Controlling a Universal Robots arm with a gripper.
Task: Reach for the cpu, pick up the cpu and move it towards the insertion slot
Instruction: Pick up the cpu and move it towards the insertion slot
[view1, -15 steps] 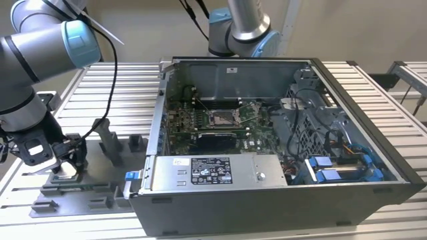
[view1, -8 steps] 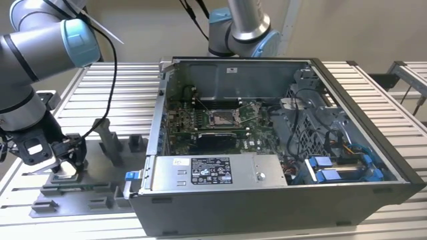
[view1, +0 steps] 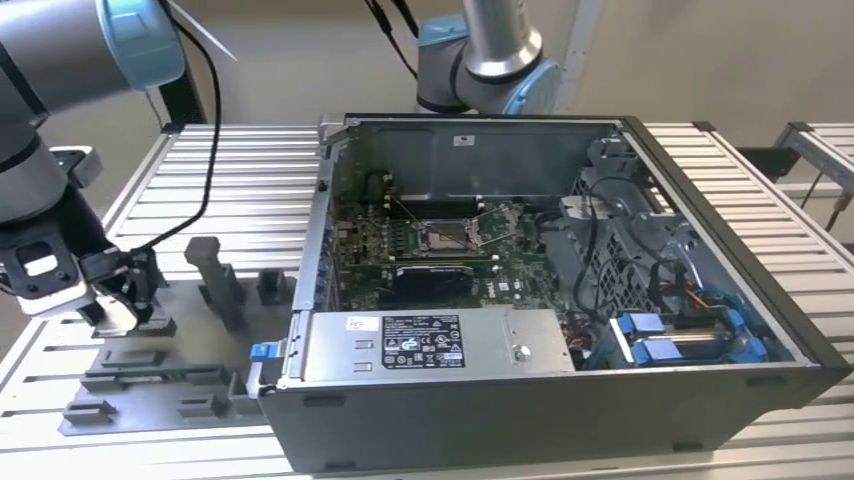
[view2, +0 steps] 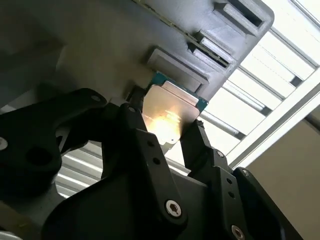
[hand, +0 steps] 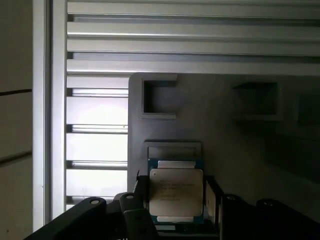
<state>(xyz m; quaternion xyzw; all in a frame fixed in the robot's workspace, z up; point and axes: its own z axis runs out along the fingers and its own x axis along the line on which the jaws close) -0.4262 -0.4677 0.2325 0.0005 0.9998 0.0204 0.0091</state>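
The cpu (hand: 176, 197), a small silvery square chip with a green edge, lies between the two black fingers of my gripper (hand: 176, 201) at the grey fixture block (hand: 225, 115). In the second wrist view the cpu (view2: 170, 107) shines between the fingers, which press on its two opposite sides; the gripper (view2: 162, 120) is shut on it. In the exterior view my gripper (view1: 118, 305) sits low over the fixture at the exterior view's left. The insertion slot (view1: 447, 237), a silver-framed socket on the green board, lies inside the open computer case.
The open computer case (view1: 721, 200) stands to the exterior view's right of the gripper, with a power supply (view1: 427, 345) along its near side. Grey fixture blocks (view1: 160, 375) and an upright post (view1: 214, 275) stand on the slatted table. Another arm (view1: 487, 60) rises behind the case.
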